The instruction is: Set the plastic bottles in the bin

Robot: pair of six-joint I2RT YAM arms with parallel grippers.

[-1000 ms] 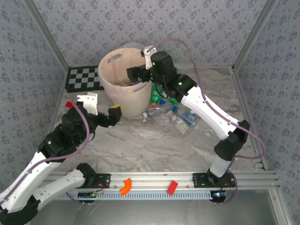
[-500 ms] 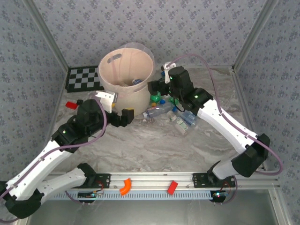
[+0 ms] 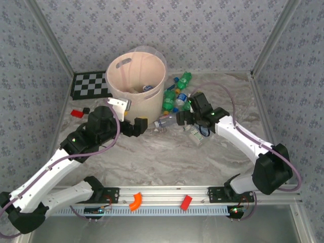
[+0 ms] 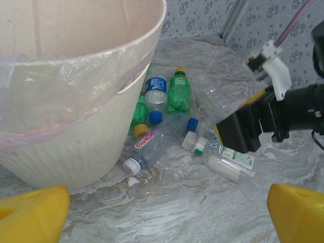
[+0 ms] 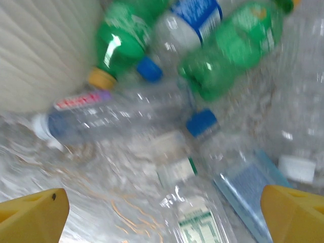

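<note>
The pale pink-beige bin (image 3: 121, 86) stands at the back left of the table, with one bottle (image 3: 148, 87) lying inside. Several plastic bottles lie against its right side: green ones (image 3: 168, 100) (image 5: 121, 40), a clear one with a red label (image 4: 152, 146) (image 5: 96, 119), and a clear one with a green-white label (image 4: 234, 161). My right gripper (image 3: 181, 119) (image 5: 162, 217) hangs open just over this pile, with nothing between its fingers. By the bin's near wall my left gripper (image 3: 137, 127) (image 4: 164, 217) is open and empty, facing the pile.
A checkerboard (image 3: 88, 85) lies left of the bin, with a small red block (image 3: 76, 112) near it. An orange block (image 3: 134, 201) and a red block (image 3: 186, 202) rest on the front rail. Metal frame posts and papered walls close in the table.
My right gripper has left the bin's mouth and dropped to the bottle pile on the right. My left arm has moved a little to the right, by the bin's near wall.
</note>
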